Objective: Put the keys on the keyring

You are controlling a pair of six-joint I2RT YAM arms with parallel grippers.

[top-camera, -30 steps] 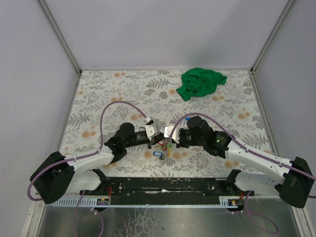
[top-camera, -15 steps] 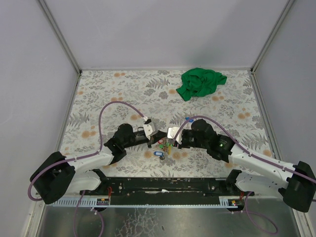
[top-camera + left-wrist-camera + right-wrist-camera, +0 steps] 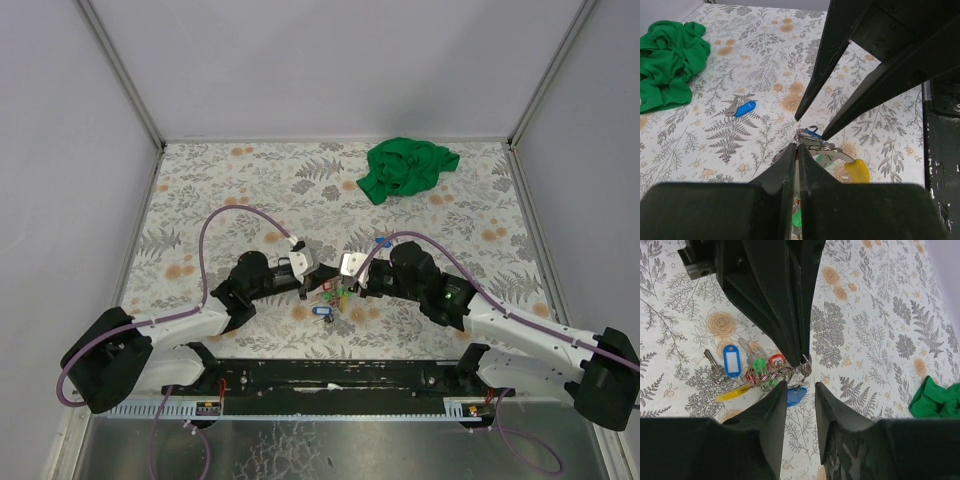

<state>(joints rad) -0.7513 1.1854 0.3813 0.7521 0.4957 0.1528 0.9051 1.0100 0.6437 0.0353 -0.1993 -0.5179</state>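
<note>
My left gripper is shut on the thin wire of the keyring, holding it well above the table. Several keys hang bunched on the ring: a green one, a red one, a yellow one and a blue one. My right gripper faces the left one tip to tip, open, with the blue key and the ring's edge showing in its gap. From above, both grippers meet over the keys. Another blue key lies loose on the cloth-patterned table.
A blue tag with a white label lies beside the bunch, next to a plain metal key. A crumpled green cloth sits at the back right. Walls close the table on three sides; the arm bases line the near edge.
My right gripper has opened from shut and its arm has drawn back slightly to the right, uncovering the loose blue key. The left gripper has stayed shut on the ring.
</note>
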